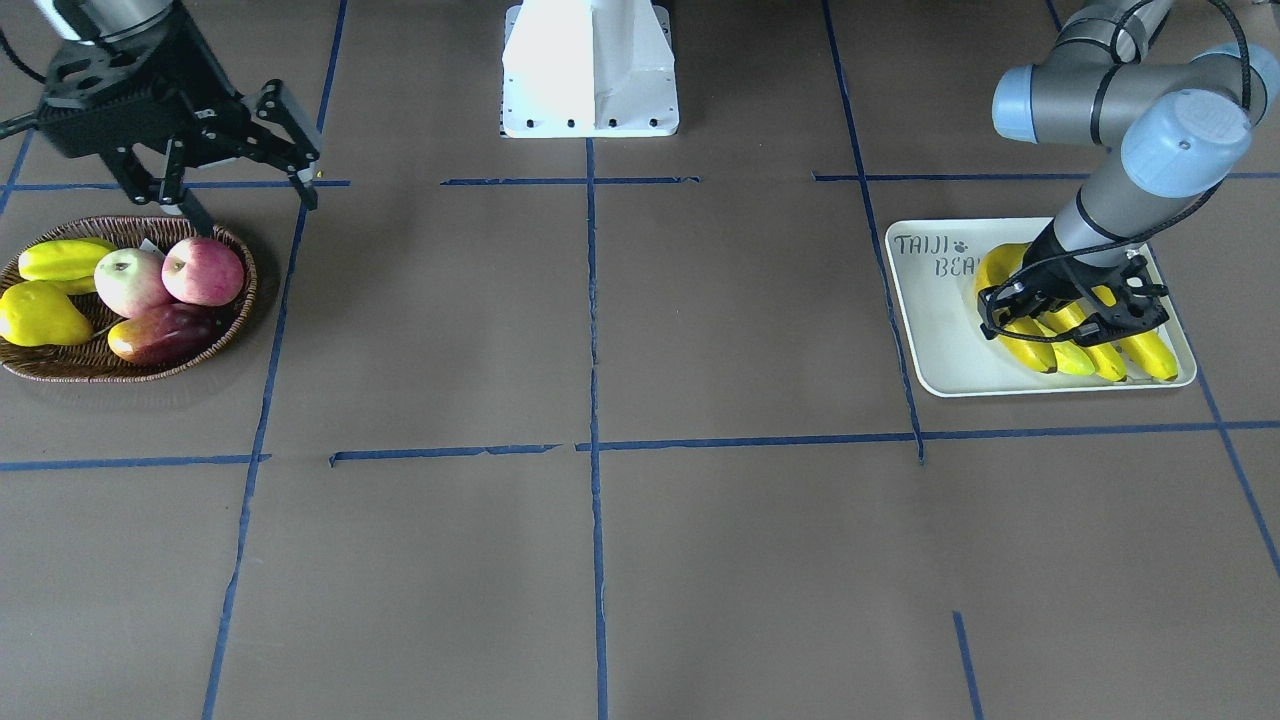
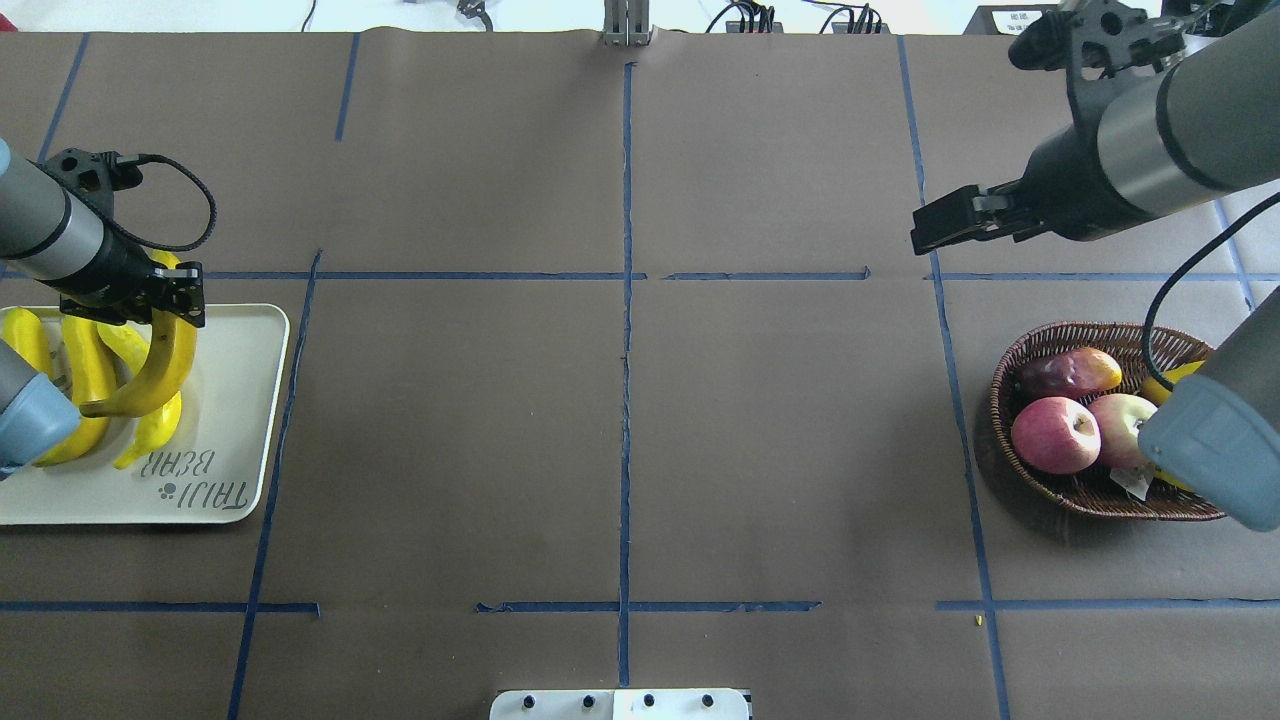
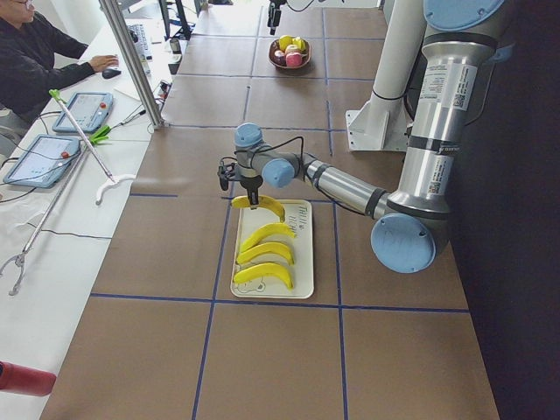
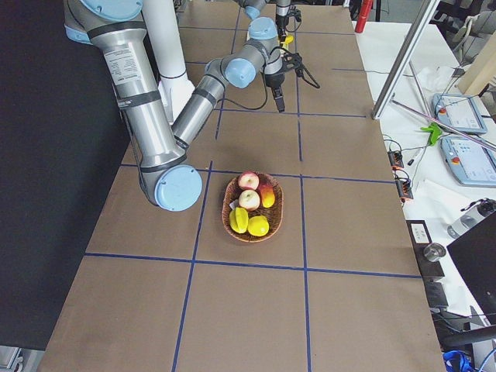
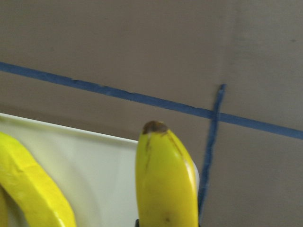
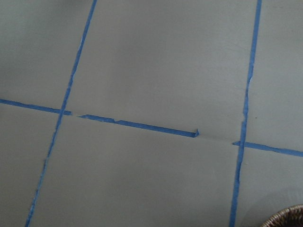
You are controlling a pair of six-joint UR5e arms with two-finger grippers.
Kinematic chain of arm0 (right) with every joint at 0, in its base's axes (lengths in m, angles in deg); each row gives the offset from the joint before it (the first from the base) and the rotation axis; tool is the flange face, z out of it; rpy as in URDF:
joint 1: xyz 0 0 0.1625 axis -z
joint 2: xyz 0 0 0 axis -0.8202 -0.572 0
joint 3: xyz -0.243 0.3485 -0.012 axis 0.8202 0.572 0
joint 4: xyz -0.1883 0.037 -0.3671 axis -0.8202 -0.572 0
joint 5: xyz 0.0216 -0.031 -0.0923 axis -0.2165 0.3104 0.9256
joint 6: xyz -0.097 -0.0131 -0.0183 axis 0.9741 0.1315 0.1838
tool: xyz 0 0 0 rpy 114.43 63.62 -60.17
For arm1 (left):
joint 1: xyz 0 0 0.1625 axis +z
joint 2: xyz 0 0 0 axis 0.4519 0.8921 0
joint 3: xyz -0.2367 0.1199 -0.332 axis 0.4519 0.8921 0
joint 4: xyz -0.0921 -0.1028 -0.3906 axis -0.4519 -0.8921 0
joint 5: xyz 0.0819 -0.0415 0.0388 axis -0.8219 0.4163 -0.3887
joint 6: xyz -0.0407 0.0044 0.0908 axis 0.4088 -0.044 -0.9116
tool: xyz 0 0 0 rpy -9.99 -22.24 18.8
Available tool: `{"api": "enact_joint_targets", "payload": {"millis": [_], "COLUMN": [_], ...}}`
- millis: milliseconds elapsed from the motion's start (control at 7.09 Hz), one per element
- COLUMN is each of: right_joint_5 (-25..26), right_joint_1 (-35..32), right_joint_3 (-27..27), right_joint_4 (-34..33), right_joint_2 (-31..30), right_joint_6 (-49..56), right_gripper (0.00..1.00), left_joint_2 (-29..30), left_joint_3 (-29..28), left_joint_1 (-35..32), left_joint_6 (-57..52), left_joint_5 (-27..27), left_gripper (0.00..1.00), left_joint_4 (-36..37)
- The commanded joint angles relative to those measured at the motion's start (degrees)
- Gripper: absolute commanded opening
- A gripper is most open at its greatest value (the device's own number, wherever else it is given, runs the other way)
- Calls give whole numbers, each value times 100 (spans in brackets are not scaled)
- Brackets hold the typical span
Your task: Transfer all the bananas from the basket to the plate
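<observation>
Three bananas point(image 3: 265, 252) lie side by side on the plate point(image 1: 940, 340). A fourth banana point(image 2: 168, 365) hangs over them, clenched in the left gripper point(image 1: 1075, 310). The right gripper point(image 1: 255, 205) hovers spread and empty near the basket point(image 1: 70, 368), which holds only apples point(image 1: 203, 270) and other fruit. Dropped from that height, the fourth banana could bounce off the others. It could also tip over the rim, since its end seems close to the plate's edge. The table point(image 1: 700, 300) is brown, gridded with blue tape point(image 1: 592, 300). A person point(image 3: 35, 61) sits at a white desk point(image 3: 52, 219) with tablets point(image 3: 83, 109).
</observation>
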Motion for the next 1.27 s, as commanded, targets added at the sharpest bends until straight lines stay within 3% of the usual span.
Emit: {"api": "enact_joint_targets", "payload": {"millis": [0, 282, 423, 564, 846, 987, 1128], "right_joint_5": [-559, -568, -646, -760, -665, -543, -498], "right_joint_1": [-547, -696, -879, -986, -978, -1039, -1414], "right_joint_3": [231, 284, 293, 293, 458, 782, 1307], "right_joint_4": [11, 3, 3, -6, 55, 64, 73], "right_joint_2": [-120, -391, -663, -866, -1140, -1149, -1201], "right_joint_6": [443, 1018, 1502, 1568, 1507, 1568, 1595], "right_gripper": [100, 100, 100, 100, 100, 100, 100], "left_joint_2": [3, -23, -49, -49, -58, -41, -32], "left_joint_3": [17, 9, -17, 43, 402, 709, 1173], "left_joint_1": [164, 613, 622, 614, 526, 256, -103], "left_joint_6": [418, 914, 906, 880, 792, 435, -674], "left_joint_5": [-3, -64, -73, -308, -249, -249, -240], "left_gripper": [0, 4, 99, 100, 100, 100, 100], "left_joint_4": [14, -21, -47, -56, 31, 414, 1219]}}
